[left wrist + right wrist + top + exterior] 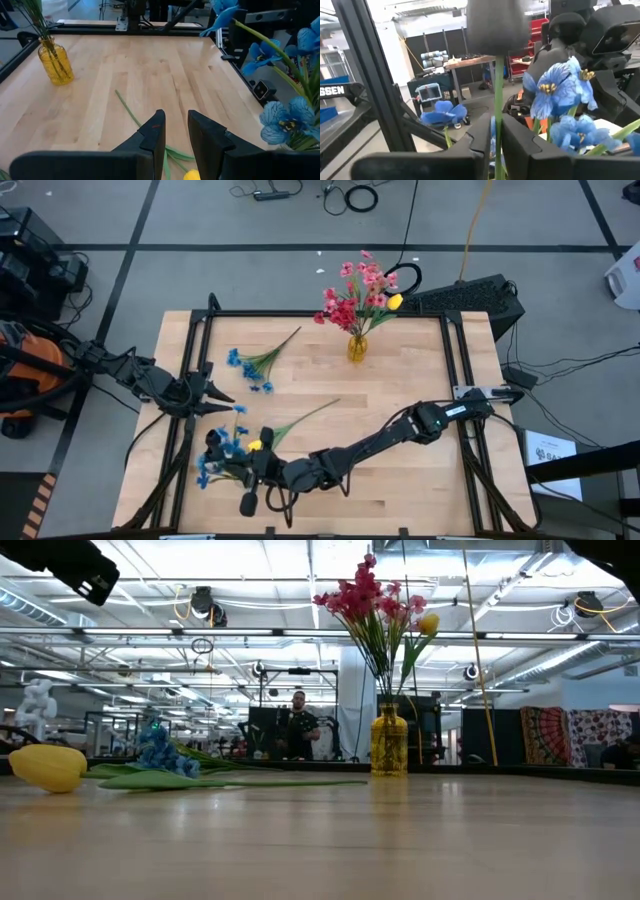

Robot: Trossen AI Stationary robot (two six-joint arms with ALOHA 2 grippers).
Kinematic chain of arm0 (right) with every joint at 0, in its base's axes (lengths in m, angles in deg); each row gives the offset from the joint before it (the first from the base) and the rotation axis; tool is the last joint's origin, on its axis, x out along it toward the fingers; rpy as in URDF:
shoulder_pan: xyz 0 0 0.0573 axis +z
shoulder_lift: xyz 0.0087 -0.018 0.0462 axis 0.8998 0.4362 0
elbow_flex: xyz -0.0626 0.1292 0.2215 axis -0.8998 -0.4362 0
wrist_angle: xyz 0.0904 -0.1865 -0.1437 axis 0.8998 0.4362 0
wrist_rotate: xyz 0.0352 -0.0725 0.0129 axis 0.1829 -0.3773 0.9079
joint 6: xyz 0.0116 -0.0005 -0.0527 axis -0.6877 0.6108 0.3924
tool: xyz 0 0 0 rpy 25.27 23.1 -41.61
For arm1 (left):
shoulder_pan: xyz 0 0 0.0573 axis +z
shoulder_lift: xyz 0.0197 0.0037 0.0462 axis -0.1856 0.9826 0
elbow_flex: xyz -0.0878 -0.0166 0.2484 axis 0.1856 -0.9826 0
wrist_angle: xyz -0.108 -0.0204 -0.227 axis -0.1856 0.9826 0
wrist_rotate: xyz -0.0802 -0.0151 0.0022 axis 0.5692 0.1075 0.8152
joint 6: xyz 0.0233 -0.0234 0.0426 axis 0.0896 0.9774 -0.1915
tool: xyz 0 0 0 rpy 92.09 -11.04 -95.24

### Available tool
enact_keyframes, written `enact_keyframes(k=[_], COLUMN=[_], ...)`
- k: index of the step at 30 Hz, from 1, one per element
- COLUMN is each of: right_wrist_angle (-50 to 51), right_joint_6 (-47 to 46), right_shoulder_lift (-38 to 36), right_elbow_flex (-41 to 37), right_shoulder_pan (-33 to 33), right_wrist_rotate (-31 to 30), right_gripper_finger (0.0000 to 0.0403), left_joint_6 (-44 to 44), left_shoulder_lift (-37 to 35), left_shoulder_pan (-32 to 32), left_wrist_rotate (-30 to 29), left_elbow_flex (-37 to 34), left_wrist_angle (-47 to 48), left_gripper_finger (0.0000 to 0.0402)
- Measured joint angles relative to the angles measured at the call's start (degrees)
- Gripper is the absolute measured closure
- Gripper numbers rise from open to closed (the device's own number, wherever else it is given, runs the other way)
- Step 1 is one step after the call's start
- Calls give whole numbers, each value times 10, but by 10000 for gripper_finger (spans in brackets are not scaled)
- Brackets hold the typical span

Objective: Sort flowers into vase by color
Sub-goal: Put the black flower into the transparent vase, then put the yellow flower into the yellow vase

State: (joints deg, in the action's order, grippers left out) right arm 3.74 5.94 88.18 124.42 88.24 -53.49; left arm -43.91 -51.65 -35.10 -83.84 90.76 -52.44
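A yellow glass vase [357, 346] at the table's far middle holds pink and red flowers [358, 290] and a yellow bud. A blue sprig [255, 366] lies flat at the far left. A yellow bud [255, 445] lies near the front left, its stem [310, 416] flat on the wood. My right gripper [228, 452] reaches to the near left among blue blooms [215, 458] and is shut on a thin green stem [498, 100]. A dark blurred shape [497, 25] hides that stem's far end. My left gripper [222, 397] waits open at the left edge. My right gripper pinches a thin green stem [498, 117] between its two fingers, roughly upright. The fingers lie across the stem. Blue blooms [555, 90] hang close beside it, clear of the table. Which bloom this stem bears, I cannot tell.
Black frame rails [190, 380] run along the table's left, far and right edges. Bare wood [400, 390] lies between the vase and my right arm. Cables and a dark keyboard-like unit [470, 295] sit beyond the far edge. A person [298, 725] stands far behind the table.
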Motion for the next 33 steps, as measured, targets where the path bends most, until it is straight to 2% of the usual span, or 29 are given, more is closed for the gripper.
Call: enact_keyframes(k=[8, 14, 21, 25, 33], right_wrist_angle=[42, 57, 171, 228, 256], right_joint_6=[-40, -14, -4, -28, -42], right_shoulder_lift=[0, -16, -62, -81, -103], right_elbow_flex=[0, 0, 0, 0, 0], right_shoulder_pan=[7, 15, 31, 33, 38], right_wrist_rotate=[0, -3, -79, -93, -130], right_gripper_finger=[316, 283, 284, 289, 317], left_joint_6=[1, 15, 15, 15, 16], left_shoulder_lift=[0, 0, 1, 1, 1], left_shoulder_pan=[0, 0, 0, 0, 0], left_wrist_rotate=[0, 0, 6, 7, 7], left_elbow_flex=[0, 0, 0, 0, 0], left_wrist_angle=[0, 2, 4, 6, 6], left_gripper_finger=[314, 314, 314, 314, 314])
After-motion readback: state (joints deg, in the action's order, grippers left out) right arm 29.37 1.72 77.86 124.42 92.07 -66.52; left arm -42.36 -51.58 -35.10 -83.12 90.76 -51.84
